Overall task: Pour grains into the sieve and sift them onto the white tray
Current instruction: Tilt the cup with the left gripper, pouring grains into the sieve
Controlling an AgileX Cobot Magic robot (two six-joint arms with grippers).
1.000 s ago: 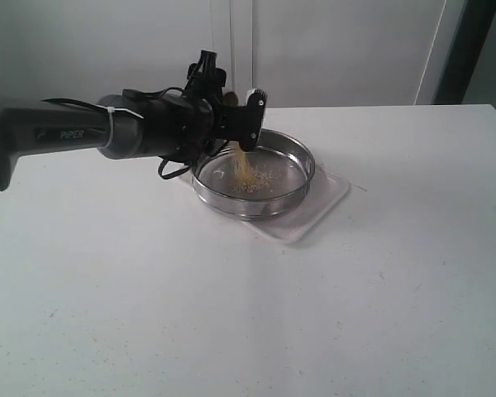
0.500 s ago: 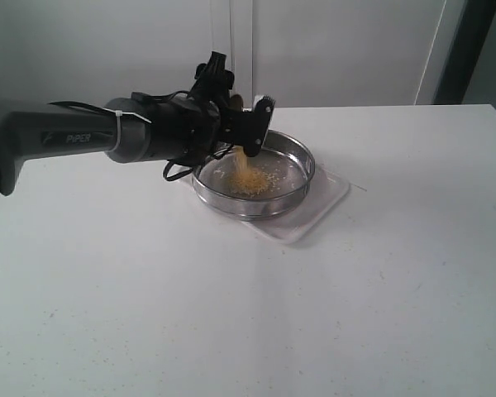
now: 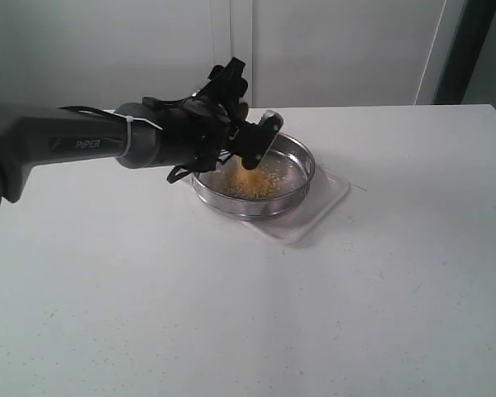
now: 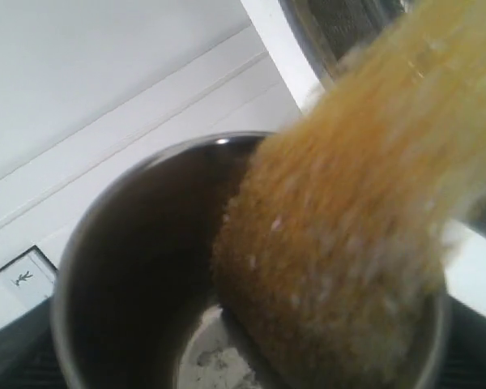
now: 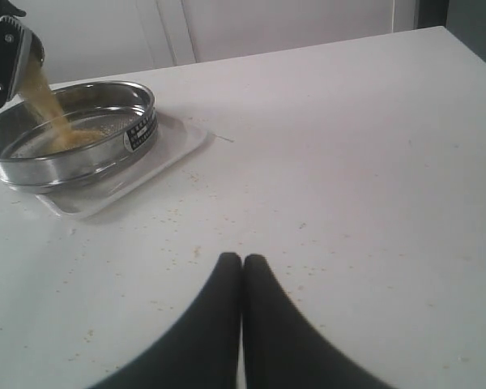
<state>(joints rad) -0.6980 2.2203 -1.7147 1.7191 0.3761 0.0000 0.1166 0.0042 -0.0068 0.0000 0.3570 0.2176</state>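
My left gripper [image 3: 259, 137] is shut on a small steel cup [image 3: 264, 132], which it holds tipped over the sieve. Yellow-tan grains [image 3: 250, 169] stream from the cup into a heap on the mesh. The sieve [image 3: 256, 207] rests on the white tray [image 3: 331, 194]. The cup's dark inside [image 4: 130, 267] fills the left wrist view, with grains [image 4: 348, 235] sliding out over its lip; the fingers show dark and blurred at the lower corners. My right gripper [image 5: 242, 259] is shut and empty, low over the table, well away from the sieve [image 5: 89, 158] and tray [image 5: 174, 150].
Stray grains speckle the white table [image 5: 186, 215] near the tray. A white wall [image 3: 339, 50] stands just behind the table, with a dark upright [image 3: 463, 50] at the back right. The right arm is out of the exterior view.
The left arm has moved a little right and tipped the cup further. The stream has kept falling, and the heap in the sieve has grown.
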